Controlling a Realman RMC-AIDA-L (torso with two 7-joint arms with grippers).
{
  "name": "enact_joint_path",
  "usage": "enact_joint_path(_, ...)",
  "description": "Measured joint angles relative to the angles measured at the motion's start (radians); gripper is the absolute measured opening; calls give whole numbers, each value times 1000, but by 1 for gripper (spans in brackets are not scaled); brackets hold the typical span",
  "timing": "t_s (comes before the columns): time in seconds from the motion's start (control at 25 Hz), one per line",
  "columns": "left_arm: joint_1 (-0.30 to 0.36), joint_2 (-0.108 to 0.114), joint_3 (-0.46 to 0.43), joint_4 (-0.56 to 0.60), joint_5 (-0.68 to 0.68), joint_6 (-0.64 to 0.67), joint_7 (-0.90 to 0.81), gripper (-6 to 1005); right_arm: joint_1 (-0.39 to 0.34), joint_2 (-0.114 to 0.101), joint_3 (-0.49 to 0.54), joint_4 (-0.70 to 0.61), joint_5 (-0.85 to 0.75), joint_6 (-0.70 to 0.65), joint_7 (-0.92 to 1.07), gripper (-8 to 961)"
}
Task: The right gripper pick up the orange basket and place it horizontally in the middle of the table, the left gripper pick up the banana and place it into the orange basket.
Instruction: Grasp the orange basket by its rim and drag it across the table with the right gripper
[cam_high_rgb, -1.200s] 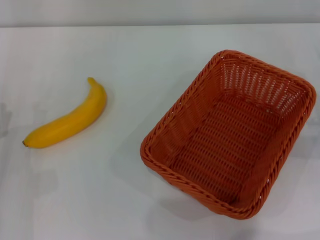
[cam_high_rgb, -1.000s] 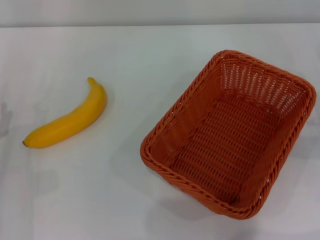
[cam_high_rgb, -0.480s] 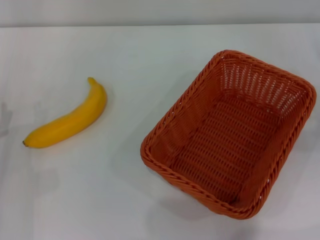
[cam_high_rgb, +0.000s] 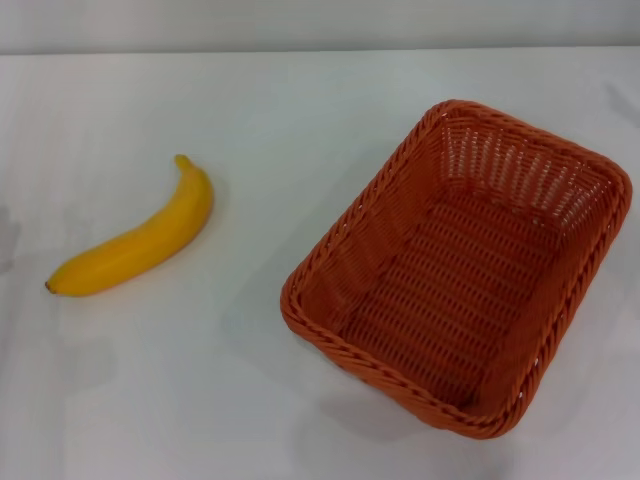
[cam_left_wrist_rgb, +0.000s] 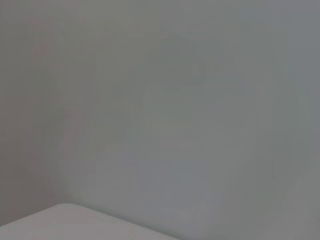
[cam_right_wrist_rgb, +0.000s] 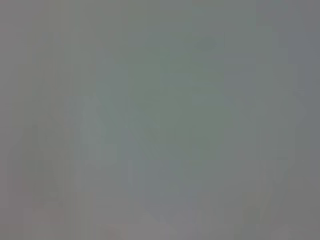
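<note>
From my head camera, the orange basket (cam_high_rgb: 460, 270) sits on the right half of the white table (cam_high_rgb: 250, 400), resting flat on its base with its open top facing up. Its long sides run at a slant, from the near left toward the far right, so it lies diagonally rather than square to the table edge. The inside is bare woven weave down to the floor; nothing lies in it. The braided rim is whole all the way round.

The banana (cam_high_rgb: 135, 245) lies on the left half of the table, well apart from the basket, flat on the surface. Its dark tip points near and left, its stem end far and right, and the curve bows toward the near right.

Neither of my grippers shows in this view, so I cannot tell whether their fingers are apart or together.

From my left wrist camera I see only a plain grey surface and a pale corner at one edge; no fingers, no banana.

From my right wrist camera there is nothing but even grey; no fingers and no basket appear.
</note>
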Motion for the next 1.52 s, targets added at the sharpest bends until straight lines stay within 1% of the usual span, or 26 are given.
enact_joint_path(0.08, 0, 0, 0, 0, 0, 0, 0, 891, 24, -12, -3, -100, -155, 7, 155, 853)
enact_joint_path(0.16, 0, 0, 0, 0, -1, 1, 0, 890, 56, -29, -3, -200, -327, 51, 325, 854)
enact_joint_path(0.24, -1, 0, 0, -1, -5, 2, 0, 890, 98, -50, -2, -293, -500, 127, 497, 854)
enact_joint_path(0.28, -1, 0, 0, -1, -9, 3, 0, 890, 139, -70, 0, -350, -615, 210, 610, 854)
enact_joint_path(0.36, -1, 1, 0, -1, -18, 4, 0, 890, 188, -91, 4, -388, -701, 314, 692, 853)
enact_joint_path(0.48, -1, 1, 0, -2, -23, 12, 0, 890, 268, -116, 4, -410, -782, 476, 777, 853)
enact_joint_path(0.56, -1, 1, 0, -2, -24, 15, 0, 890, 313, -119, 1, -417, -836, 558, 813, 854)
enact_joint_path(0.64, -1, 1, 0, -2, -24, 21, 0, 890, 351, -108, -2, -426, -906, 615, 841, 852)
enact_joint_path(0.72, -1, 1, 0, -2, -24, 23, 0, 891, 383, -84, -6, -437, -1006, 669, 864, 849)
enact_joint_path(0.76, -2, 1, 0, -2, -24, 23, 0, 892, 396, -67, -11, -439, -1062, 690, 871, 847)
enact_joint_path(0.8, -3, 1, 0, -2, -25, 24, 0, 892, 402, -58, -15, -440, -1092, 701, 874, 845)
enact_joint_path(0.92, -6, 1, 0, -2, -25, 24, -1, 892, 427, -10, -44, -435, -1229, 726, 880, 840)
enact_joint_path(1.0, -6, 1, 0, -2, -25, 24, -1, 892, 441, 28, -54, -424, -1309, 717, 881, 833)
enact_joint_path(1.08, -4, 1, 0, -2, -25, 24, -2, 892, 449, 60, -61, -410, -1360, 701, 881, 823)
enact_joint_path(1.16, -4, 1, 0, -2, -25, 24, -1, 892, 453, 72, -76, -386, -1372, 687, 882, 813)
enact_joint_path(1.52, -2, 0, 0, -2, -24, 24, 0, 891, 497, 74, -140, -186, -1364, 574, 891, 769)
